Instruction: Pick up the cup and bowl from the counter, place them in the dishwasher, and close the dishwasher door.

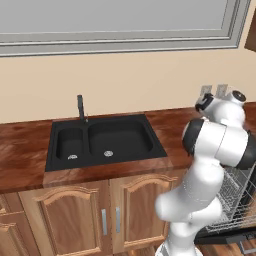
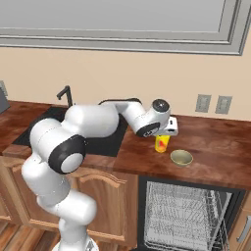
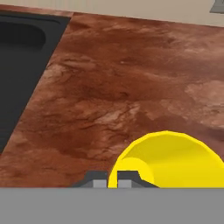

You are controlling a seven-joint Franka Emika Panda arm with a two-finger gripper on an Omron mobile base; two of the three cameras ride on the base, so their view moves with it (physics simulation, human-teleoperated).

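Jaws of the gripper [image 3: 113, 180] pinched together on the rim of the yellow cup [image 2: 162, 142], which stands on the counter [image 2: 215, 142] just beside the bowl [image 2: 181, 157], above the open dishwasher [image 2: 184, 211].

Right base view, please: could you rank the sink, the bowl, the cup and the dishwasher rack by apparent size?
1. Dishwasher rack, though nearest the camera.
2. Sink, largely hidden behind the arm.
3-4. Bowl and cup look alike, unranked.
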